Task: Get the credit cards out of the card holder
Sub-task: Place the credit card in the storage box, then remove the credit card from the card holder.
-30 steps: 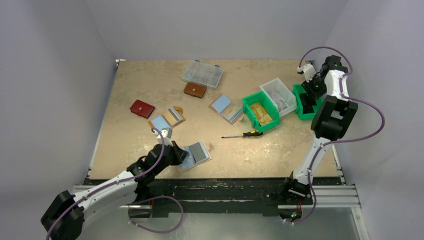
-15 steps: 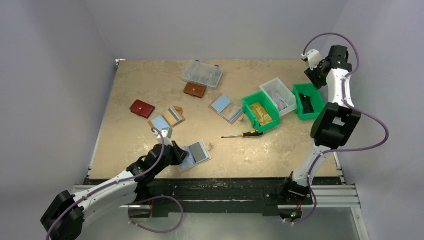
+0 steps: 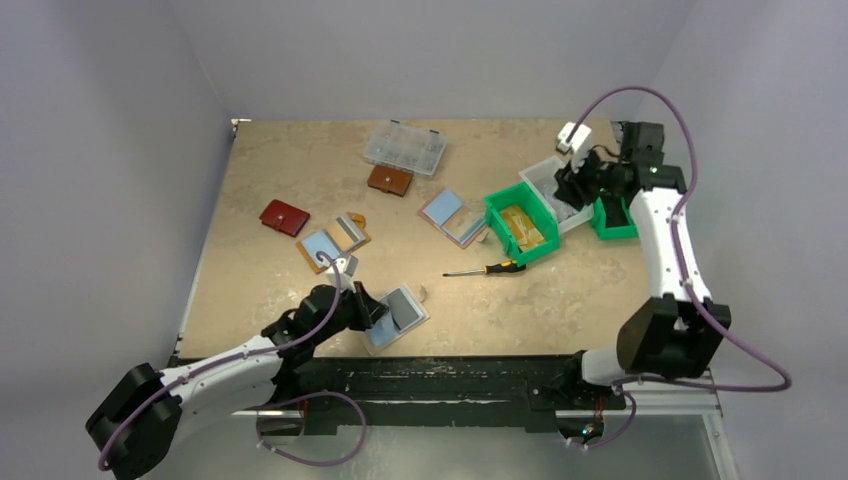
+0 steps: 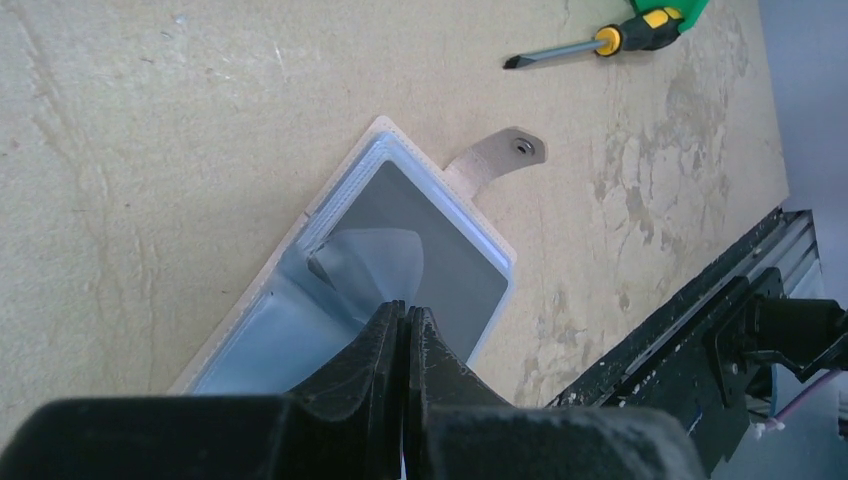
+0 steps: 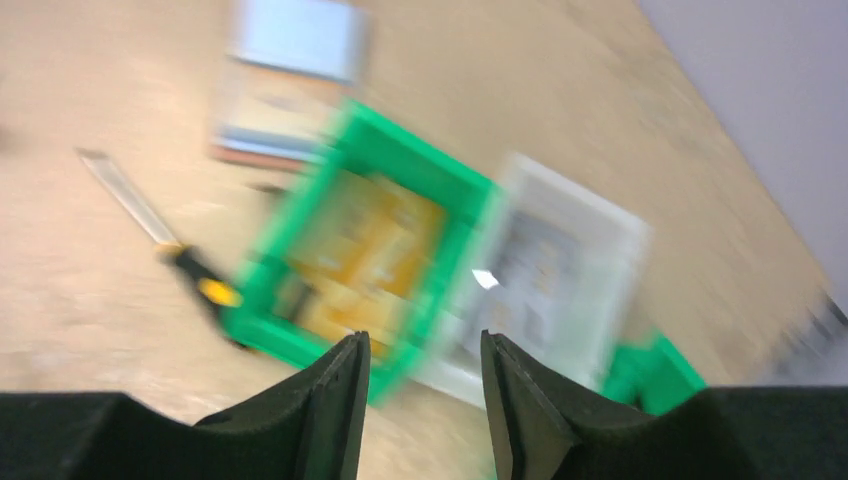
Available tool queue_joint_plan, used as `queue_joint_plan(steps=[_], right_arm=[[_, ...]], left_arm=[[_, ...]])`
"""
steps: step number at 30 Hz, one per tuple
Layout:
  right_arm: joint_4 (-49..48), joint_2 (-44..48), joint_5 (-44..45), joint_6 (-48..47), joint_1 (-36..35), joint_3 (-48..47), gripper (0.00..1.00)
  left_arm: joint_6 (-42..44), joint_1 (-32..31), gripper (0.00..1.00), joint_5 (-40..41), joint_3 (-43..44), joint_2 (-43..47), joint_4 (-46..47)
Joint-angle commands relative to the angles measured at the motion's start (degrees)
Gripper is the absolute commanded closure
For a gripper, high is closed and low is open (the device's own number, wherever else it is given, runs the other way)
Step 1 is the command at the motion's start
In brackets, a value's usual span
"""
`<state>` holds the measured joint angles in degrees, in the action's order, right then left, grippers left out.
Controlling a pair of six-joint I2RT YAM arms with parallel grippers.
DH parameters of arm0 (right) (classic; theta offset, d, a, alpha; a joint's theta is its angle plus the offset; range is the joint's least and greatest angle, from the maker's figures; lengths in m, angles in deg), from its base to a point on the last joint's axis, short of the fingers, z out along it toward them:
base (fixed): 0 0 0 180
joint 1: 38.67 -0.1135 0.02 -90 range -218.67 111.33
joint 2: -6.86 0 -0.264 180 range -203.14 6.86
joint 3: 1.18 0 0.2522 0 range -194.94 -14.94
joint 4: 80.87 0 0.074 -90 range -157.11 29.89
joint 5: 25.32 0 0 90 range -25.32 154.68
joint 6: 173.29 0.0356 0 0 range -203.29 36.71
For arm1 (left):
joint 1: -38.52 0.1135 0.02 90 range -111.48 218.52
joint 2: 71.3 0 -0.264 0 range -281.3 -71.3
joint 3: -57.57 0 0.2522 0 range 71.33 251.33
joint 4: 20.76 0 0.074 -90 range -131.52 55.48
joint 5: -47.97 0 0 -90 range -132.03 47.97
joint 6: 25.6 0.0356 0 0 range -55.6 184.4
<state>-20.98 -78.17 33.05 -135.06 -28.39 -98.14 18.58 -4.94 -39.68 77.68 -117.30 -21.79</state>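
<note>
**Tan card holder [image 4: 450, 240] open at near edge of table [image 4: 150, 120] — left gripper [image 4: 405, 320] closed over it**

Left gripper: fingers pressed together, tips down on the holder's inside. A thin grey translucent flap lifts up toward the tips; can't tell whether it is actually pinched. Holder lies open flat, with the grey panel on the side of the snap tab [image 4: 505, 155] and the pale blue panel under the gripper. Tab sticks out flat on the table surface. Screwdriver [image 4: 600, 40] lies well apart, further out.

Right gripper [image 5: 422, 350]: fingers apart, nothing between them — hovering over the bins at far right. Its wrist view is motion-blurred. Below it are the green bin [image 3: 495, 220] with yellowish contents and the white bin [image 3: 540, 170] touching it.
</note>
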Motion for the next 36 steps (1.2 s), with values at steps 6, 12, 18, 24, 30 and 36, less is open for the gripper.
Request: queue_joint_plan(steps=[6, 12, 18, 24, 30, 36], right_arm=[[-5.75, 6.89, -30.84, 6.38, -19.41, 17.94, 0.47], [-9.65, 5.85, -35.33, 10.31, -22.54, 22.46, 0.48], [-20.94, 8.08, -27.53, 19.92, -28.51, 27.09, 0.49], [-21.6, 8.14, -21.27, 18.97, -36.22, 27.67, 0.48], [-19.77, 6.88, -15.01, 4.77, -46.1, 30.93, 0.48], [-22.0, 4.9, -8.68, 2.74, -51.09, 31.75, 0.49]], left_arm=[[3.67, 0.27, 1.0, -8.52, 5.36, -9.49, 12.81], [5.27, 0.14, 1.0, -13.59, 9.89, -18.36, 19.17], [5.64, -0.57, 1.0, -16.23, 12.43, -25.25, 22.72], [5.9, -0.48, 1.0, -9.13, 11.5, -24.48, 14.46], [6.56, -0.44, 1.0, -0.1, 11.12, -19.94, 3.98], [5.84, -0.47, 0.94, 4.62, 10.93, -14.44, -4.34]])
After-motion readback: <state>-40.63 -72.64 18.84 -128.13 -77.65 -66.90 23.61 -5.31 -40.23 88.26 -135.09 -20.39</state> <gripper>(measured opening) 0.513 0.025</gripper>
